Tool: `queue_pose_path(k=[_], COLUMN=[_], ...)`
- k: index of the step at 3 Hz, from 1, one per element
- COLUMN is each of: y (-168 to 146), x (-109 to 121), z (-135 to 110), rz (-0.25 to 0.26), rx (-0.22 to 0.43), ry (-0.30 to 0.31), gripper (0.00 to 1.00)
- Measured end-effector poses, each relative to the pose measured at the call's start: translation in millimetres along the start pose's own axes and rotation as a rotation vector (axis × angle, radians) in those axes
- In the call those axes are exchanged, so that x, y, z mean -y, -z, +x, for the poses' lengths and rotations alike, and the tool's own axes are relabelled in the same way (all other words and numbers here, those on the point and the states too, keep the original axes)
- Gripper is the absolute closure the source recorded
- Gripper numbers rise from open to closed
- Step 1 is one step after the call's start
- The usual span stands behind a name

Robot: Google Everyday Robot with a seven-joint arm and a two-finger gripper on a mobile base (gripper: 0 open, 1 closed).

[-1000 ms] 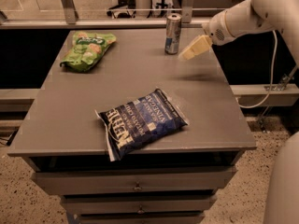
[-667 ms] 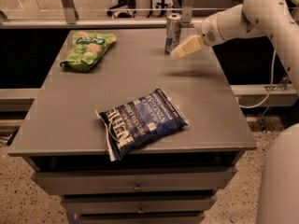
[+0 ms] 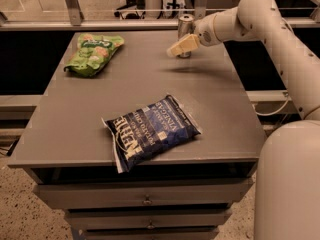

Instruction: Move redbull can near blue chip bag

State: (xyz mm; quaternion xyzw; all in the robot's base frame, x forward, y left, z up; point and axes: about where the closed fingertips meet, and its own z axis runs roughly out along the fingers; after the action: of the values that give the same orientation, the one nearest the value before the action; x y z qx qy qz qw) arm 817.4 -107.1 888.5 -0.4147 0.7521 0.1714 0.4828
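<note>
The redbull can [image 3: 185, 25] stands upright near the far edge of the grey table [image 3: 150, 79], right of centre. My gripper [image 3: 181, 46] is at the can, crossing in front of its lower half, with the white arm reaching in from the right. The blue chip bag [image 3: 151, 129] lies flat near the table's front edge, well in front of the can and a little to its left.
A bright green chip bag [image 3: 92, 53] lies at the far left of the table. Drawers [image 3: 145, 200] sit under the tabletop. My white base [image 3: 287, 184] stands at the table's right front. A rail and dark gap run behind the table.
My gripper has moved left from beside the can's right to overlap the can. The can and both bags have not moved.
</note>
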Motion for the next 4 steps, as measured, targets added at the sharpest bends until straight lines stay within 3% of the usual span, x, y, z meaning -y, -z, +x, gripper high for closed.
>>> queue_pose_path(k=[1,2,4], y=[-4.6,13.2,83.4], x=[11.6,23.4,30.4], z=[-7.1,-13.4,-41.2], rz=[0.029,0.055,0.113], rx=[0.036,0.069,0.106], ry=[-0.010,-0.010,-0.016], gripper=[0.25,0.47,0.94])
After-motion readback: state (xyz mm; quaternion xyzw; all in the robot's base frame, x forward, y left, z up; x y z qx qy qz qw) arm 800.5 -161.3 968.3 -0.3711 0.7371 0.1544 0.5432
